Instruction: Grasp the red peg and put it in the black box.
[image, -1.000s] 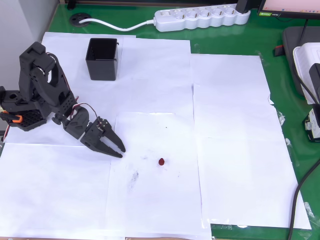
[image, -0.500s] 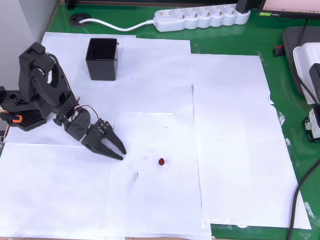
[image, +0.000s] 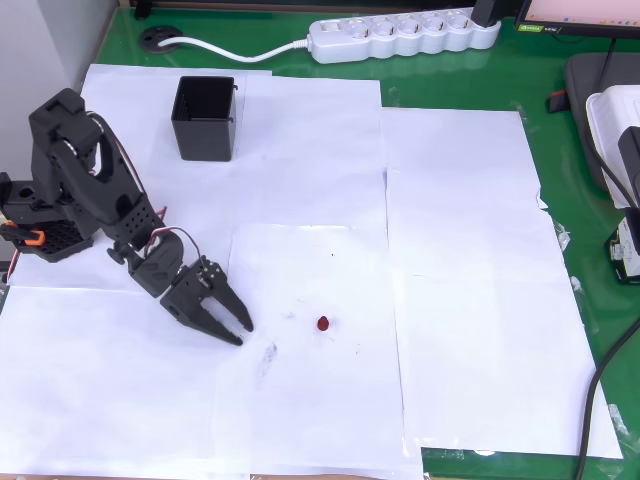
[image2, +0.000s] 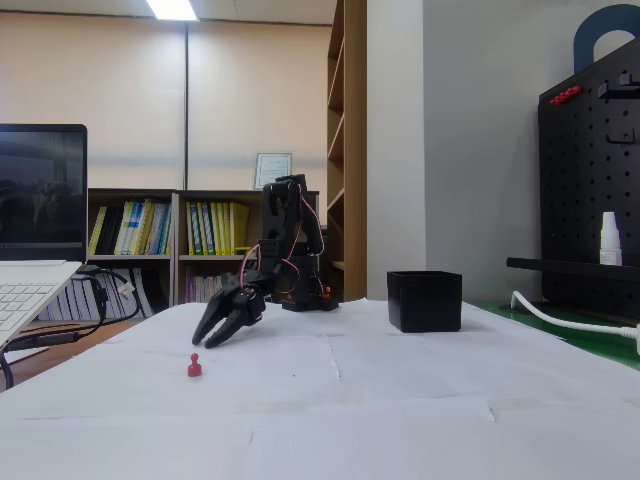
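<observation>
Your gripper (image: 238, 331) sits left of centre in the overhead view, low over the paper, fingers parted a little and holding nothing. The red peg (image: 323, 323) stands alone on the white paper (image: 450, 250) just right of the fingertips, near the middle of the frame; in the fixed view (image2: 194, 366) it is at lower left, in front of and below the gripper (image2: 208, 337). The black box (image: 205, 118) waits at upper left of the overhead view, well apart from the peg, open side up.

Expect the peg to be rigid, very light and probably smooth, so it may well skid or pop out if your fingers close off-centre. The fixed view suggests a rounded head on a wider foot; take hold across the head, squarely, close to the paper.

No brand, label or writing is readable on the peg, box or arm.
</observation>
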